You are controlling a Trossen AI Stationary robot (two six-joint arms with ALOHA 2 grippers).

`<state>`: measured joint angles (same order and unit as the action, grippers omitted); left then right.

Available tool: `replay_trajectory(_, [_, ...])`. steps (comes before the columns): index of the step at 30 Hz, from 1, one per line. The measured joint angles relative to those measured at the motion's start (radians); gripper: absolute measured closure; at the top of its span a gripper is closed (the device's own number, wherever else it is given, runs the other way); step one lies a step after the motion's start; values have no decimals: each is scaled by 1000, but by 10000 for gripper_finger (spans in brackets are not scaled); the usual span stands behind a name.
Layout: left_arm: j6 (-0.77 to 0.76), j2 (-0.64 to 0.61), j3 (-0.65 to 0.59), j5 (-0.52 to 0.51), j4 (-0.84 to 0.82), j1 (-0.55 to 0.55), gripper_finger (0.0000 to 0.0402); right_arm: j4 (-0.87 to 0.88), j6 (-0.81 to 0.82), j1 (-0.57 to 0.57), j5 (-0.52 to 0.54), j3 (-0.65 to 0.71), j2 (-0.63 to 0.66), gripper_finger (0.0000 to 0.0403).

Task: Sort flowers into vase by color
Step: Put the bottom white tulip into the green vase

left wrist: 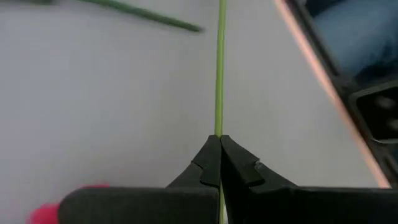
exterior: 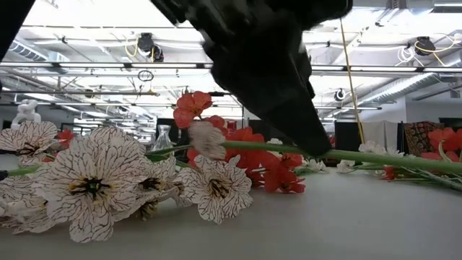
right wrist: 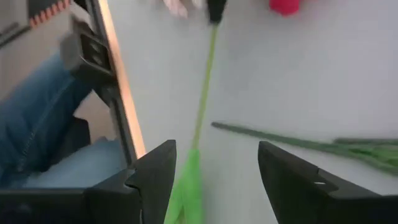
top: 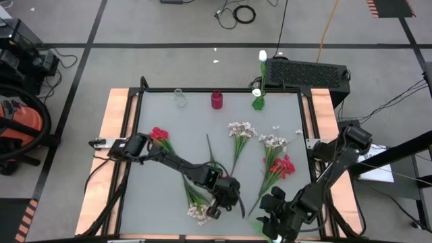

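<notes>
pinching a green stem [left wrist: 219,74] in left gripper [left wrist: 220,144], right gripper [right wrist: 214,171] agape

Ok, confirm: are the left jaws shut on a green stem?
Yes, in the left wrist view the left gripper is pinched tight on the thin green stem.

a grey floor [top: 169,27] crossed by black tape lines surrounds the table, with loose cables [top: 236,12] lying on it. an orange and black vacuum cleaner [top: 20,128] stands at one side. overhead, pipes and bright strip lights [exterior: 86,68] run across the ceiling.
</notes>
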<state>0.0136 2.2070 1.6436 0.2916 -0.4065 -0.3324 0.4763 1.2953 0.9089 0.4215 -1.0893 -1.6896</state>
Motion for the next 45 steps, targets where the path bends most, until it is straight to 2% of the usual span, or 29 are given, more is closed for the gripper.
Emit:
replay_trajectory(6, [-7, 0, 0, -3, 0, 13, 400, -65, -21, -27, -110, 0, -94, 173])
replay_trajectory(19, [0, -1, 0, -2, 0, 13, 400, -40, -108, -58, -109, 0, -169, 203])
replay_trajectory(23, [1, -1, 1, -2, 2, 14, 400, -40, -110, -58, -121, 0, -183, 247])
replay_trajectory(29, [1, -1, 1, -2, 10, 14, 400, -44, -117, -58, -183, 0, -184, 377])
replay_trajectory(32, [-7, -1, 2, -2, 21, 14, 398, -48, -130, -59, -209, 0, -183, 387])
replay_trajectory(34, [-9, -1, 2, -2, 45, 9, 385, -45, -133, -67, -244, 0, -174, 384])
replay_trajectory(37, [-8, -18, 2, -18, 63, -6, 342, 0, -144, -79, -300, -17, -148, 391])
replay_trajectory(42, [-8, -90, 2, -192, 54, -37, 246, 198, -160, -87, -325, -117, -101, 398])
replay_trajectory(45, [-4, -132, 3, -251, 71, -60, 198, 355, -158, -90, -325, -207, -100, 398])
